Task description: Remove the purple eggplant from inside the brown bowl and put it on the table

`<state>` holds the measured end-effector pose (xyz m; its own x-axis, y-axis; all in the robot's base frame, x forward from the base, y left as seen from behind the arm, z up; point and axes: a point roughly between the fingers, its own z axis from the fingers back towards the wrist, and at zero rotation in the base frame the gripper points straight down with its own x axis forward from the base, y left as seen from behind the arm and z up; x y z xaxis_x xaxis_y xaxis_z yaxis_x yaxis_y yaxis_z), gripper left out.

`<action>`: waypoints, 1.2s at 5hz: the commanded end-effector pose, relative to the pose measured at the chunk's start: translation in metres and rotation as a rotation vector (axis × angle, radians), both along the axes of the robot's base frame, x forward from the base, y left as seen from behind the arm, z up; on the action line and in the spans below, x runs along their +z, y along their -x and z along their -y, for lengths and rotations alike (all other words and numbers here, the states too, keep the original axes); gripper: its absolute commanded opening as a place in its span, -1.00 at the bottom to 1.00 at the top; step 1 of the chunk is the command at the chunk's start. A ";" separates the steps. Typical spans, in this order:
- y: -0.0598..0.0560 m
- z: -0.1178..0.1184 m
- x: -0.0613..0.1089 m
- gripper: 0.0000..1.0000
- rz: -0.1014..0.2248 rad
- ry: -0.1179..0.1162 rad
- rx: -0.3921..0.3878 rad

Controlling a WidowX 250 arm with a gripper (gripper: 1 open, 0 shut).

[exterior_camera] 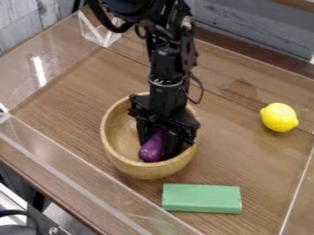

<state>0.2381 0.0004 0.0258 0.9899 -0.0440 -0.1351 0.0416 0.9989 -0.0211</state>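
Glossy purple toy eggplant lies in the round brown wooden bowl, the black fingers pinching it; probably light, firm and slippery, best gripped around its middle. The bowl's thick wall blocks sideways exit; the green rectangular block sits near, the yellow lemon farther off.

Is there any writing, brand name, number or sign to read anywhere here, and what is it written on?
None that I can read.
Green block: no lettering visible.
Bowl: no lettering visible.
Lemon: no lettering visible.
Black robot arm: too dark and blurred to tell.
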 end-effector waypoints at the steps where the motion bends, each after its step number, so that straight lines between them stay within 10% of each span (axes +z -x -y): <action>1: -0.008 -0.003 0.005 -1.00 0.031 0.000 0.011; 6: -0.024 0.037 0.046 -1.00 0.103 0.059 0.031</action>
